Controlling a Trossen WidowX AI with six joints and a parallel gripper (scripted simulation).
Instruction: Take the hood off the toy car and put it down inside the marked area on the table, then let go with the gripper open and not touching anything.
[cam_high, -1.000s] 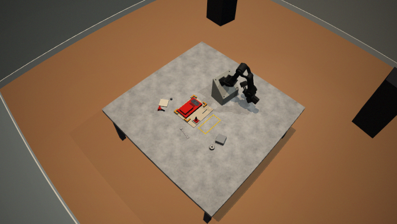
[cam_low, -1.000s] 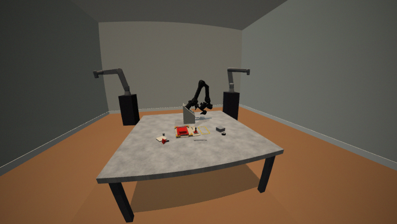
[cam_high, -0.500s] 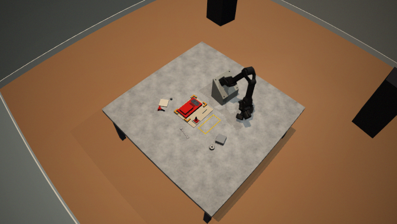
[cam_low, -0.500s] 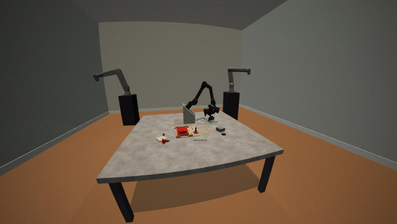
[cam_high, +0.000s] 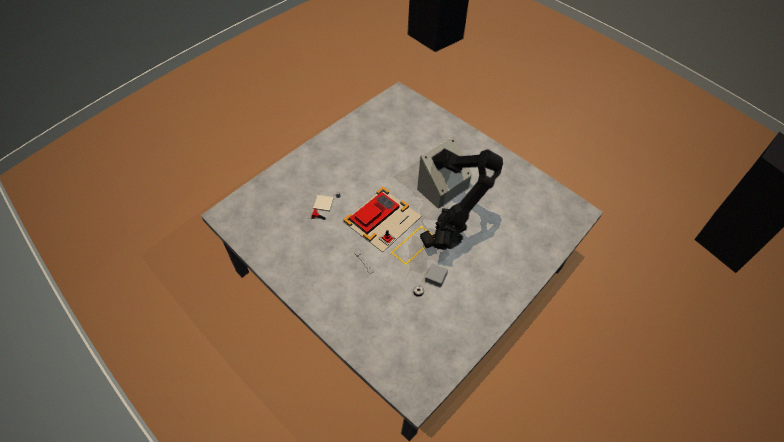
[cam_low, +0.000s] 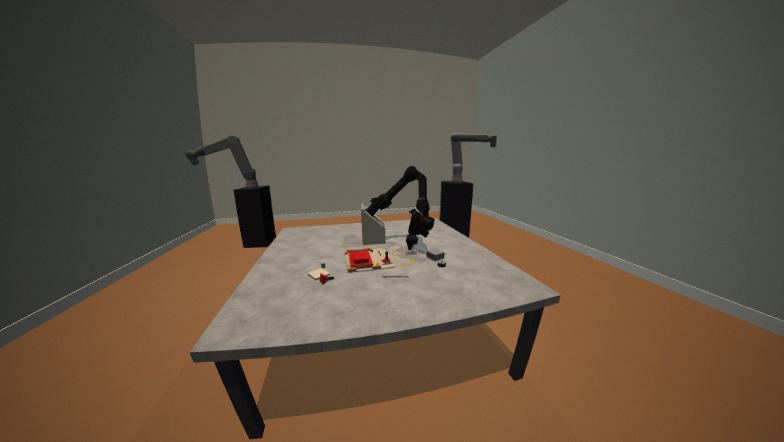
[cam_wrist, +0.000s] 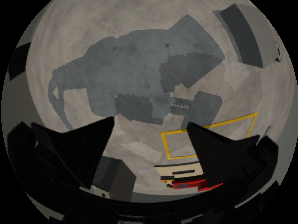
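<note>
The red toy car (cam_high: 368, 215) (cam_low: 360, 256) (cam_wrist: 187, 185) sits on a beige board (cam_high: 382, 246) between orange corner brackets. It has a raised red block and a dark panel at one end; I cannot tell the hood's exact outline. A small red piece with a black knob (cam_high: 387, 237) (cam_low: 386, 258) stands on the board beside the car. The marked area, a yellow outline (cam_high: 406, 239) (cam_wrist: 165, 146), lies next to the board with no hood in it. My gripper (cam_high: 426, 239) (cam_low: 411, 245) (cam_wrist: 152, 123) is open and empty, above the table by the outline's far end, away from the car.
A grey block (cam_high: 436, 275) (cam_low: 435, 255) (cam_wrist: 267, 30) and a small ring-shaped part (cam_high: 414, 291) (cam_low: 441, 264) lie beyond the outline. A wrench (cam_high: 364, 263) (cam_low: 385, 275) lies near the board. A cream square (cam_high: 323, 202) (cam_low: 318, 273) and a red-and-black piece (cam_high: 315, 214) (cam_low: 323, 278) lie past the car.
</note>
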